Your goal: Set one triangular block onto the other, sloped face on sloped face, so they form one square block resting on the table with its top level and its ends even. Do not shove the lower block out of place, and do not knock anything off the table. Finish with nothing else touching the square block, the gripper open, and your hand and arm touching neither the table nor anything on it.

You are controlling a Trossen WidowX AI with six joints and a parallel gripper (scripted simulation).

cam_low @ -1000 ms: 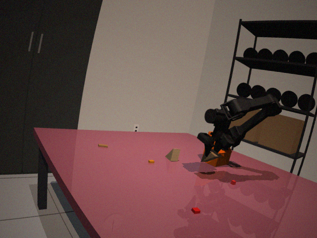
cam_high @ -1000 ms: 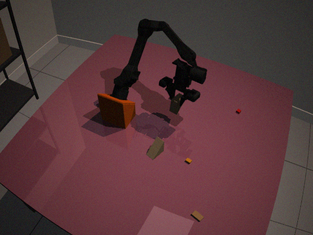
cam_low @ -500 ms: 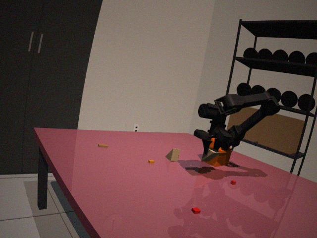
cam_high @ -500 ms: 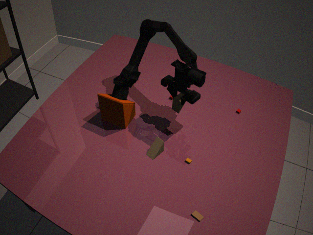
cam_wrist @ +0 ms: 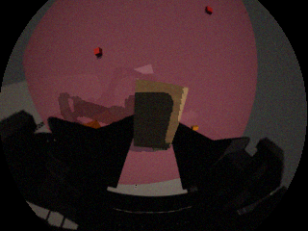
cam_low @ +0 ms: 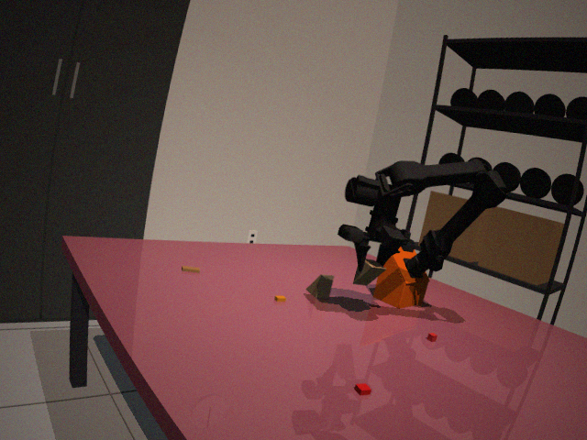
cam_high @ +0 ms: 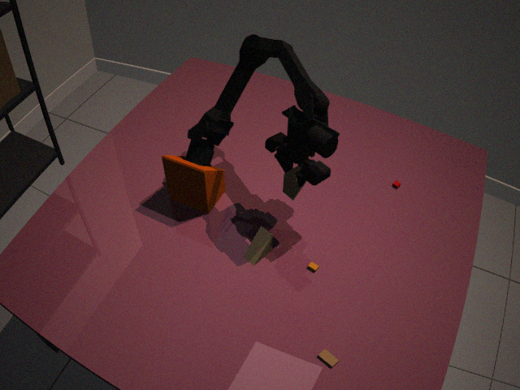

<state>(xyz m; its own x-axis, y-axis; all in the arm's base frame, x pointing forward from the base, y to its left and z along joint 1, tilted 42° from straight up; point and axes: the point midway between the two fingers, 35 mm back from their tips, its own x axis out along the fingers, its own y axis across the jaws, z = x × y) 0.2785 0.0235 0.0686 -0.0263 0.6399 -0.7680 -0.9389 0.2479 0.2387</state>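
Note:
My gripper (cam_high: 294,172) (cam_low: 366,265) is shut on one grey-tan triangular block (cam_high: 291,185) (cam_low: 368,274) (cam_wrist: 152,119) and holds it in the air above the table. The held block looks tilted in the top and exterior views, and fills the space between the fingers in the wrist view. The other triangular block (cam_high: 259,246) (cam_low: 322,287) stands on the table (cam_high: 369,260) (cam_low: 227,341), a sloped face showing. It lies in front of the gripper in the top view and left of it in the exterior view. The two blocks are apart. I cannot make out the standing block in the wrist view.
A large orange block (cam_high: 187,184) (cam_low: 395,286) stands beside the arm's base. A small orange block (cam_high: 313,266) (cam_low: 280,299) (cam_wrist: 194,128) lies near the standing block. A flat tan piece (cam_high: 327,357) (cam_low: 190,269) lies farther off. Two small red blocks (cam_low: 431,336) (cam_low: 362,389) lie apart.

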